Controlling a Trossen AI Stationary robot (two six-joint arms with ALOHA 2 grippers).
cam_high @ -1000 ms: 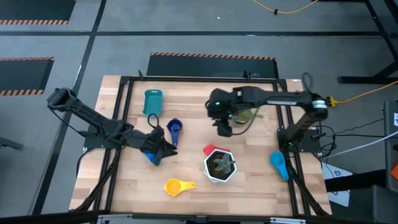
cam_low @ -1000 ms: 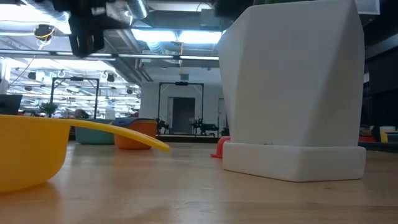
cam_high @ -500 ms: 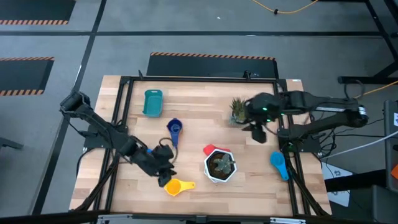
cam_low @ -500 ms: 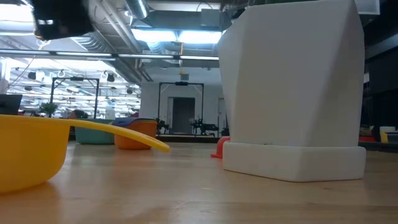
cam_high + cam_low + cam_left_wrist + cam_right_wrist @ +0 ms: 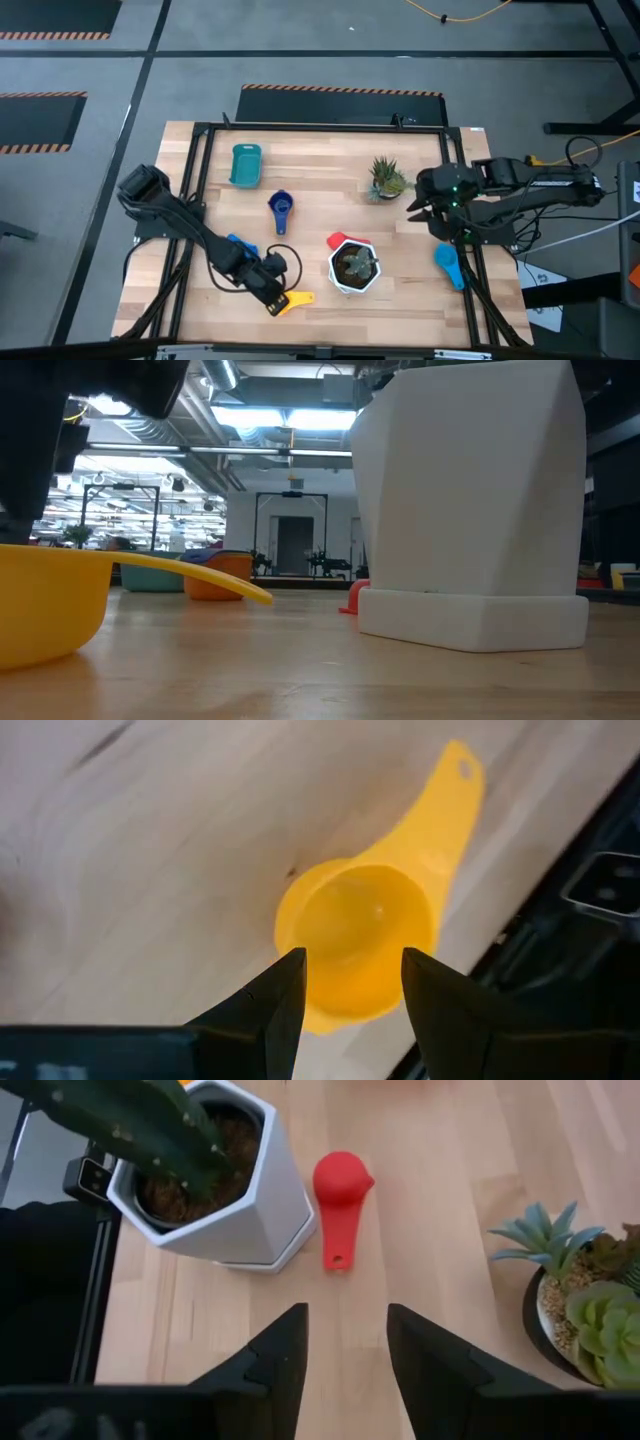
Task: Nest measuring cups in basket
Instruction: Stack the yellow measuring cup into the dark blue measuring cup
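Left hand: fingers spread open, poised right over the yellow cup, one finger either side of its bowl, gripping nothing
Yellow cup: upright on the wooden surface near its front edge, handle pointing toward the white hexagonal pot
Right hand: open and empty, above the surface's right side, between the succulent pot and the light blue cup
Red cup: upside down, just beside the white hexagonal pot
Dark blue cup: mid-surface, nested in the orange cup
Basket: far left part of the surface, well apart from the yellow cup
Orange cup: seen in the low view far back, beside the basket
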